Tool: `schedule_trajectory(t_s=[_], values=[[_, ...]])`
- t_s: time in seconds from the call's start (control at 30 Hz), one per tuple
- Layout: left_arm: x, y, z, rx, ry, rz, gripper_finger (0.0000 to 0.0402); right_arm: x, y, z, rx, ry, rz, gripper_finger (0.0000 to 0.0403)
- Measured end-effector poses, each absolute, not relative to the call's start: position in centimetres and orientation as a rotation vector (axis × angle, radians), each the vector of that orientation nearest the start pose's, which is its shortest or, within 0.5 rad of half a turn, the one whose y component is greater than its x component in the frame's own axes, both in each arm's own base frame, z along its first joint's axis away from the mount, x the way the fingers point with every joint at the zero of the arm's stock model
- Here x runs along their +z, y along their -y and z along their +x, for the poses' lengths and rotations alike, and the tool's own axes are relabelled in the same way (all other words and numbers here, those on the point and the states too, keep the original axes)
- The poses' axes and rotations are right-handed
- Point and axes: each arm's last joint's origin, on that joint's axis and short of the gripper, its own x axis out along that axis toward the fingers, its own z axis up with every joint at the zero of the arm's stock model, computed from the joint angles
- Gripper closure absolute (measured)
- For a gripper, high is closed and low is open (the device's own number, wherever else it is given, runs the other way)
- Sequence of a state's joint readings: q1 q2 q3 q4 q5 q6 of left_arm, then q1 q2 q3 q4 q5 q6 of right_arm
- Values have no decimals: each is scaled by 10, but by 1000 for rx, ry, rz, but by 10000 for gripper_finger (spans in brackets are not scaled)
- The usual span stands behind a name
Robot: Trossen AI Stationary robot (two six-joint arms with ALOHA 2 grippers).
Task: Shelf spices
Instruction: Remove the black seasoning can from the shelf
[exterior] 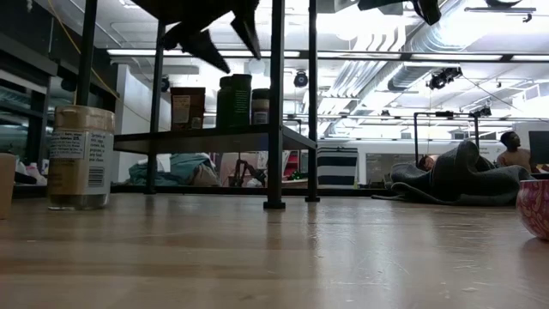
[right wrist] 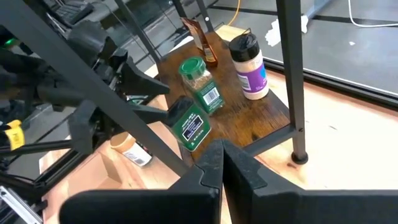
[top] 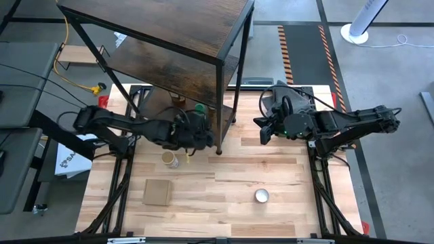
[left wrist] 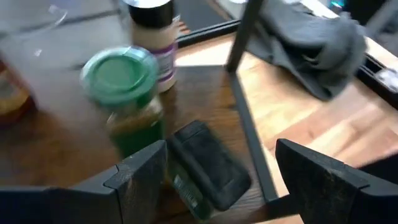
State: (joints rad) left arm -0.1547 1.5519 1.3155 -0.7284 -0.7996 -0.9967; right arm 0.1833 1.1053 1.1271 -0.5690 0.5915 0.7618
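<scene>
— Fingers apart on your left gripper (left wrist: 221, 171), hovering over the small dark tin (left wrist: 208, 165) on the shelf's (top: 203, 74) bottom board.

— And the jars?

— Green-lidded jar (left wrist: 124, 93) at the tin's ten o'clock, purple-labelled jar (left wrist: 155, 37) beyond. Tan-lidded jar (top: 169, 159) sits on the table (top: 271, 169). Your right gripper (right wrist: 221, 165) is closed, empty, well apart at three o'clock.

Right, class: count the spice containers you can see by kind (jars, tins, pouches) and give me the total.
Jars: 3 (green-lidded jar, dark-capped jar, tan-lidded jar)
Tins: 1 (dark tin)
Pouches: 1 (brown-orange pouch)
Total: 5
</scene>
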Motion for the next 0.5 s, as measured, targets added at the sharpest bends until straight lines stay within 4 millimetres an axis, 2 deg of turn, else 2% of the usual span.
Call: schedule_trajectory(t_s=[0.27,0.5], values=[[282,18,316,1062,-411,-666,104,356,-25,222,-568,-340,521,403],[283,13,320,1062,-361,-761,104,356,-25,222,-569,-342,521,403]])
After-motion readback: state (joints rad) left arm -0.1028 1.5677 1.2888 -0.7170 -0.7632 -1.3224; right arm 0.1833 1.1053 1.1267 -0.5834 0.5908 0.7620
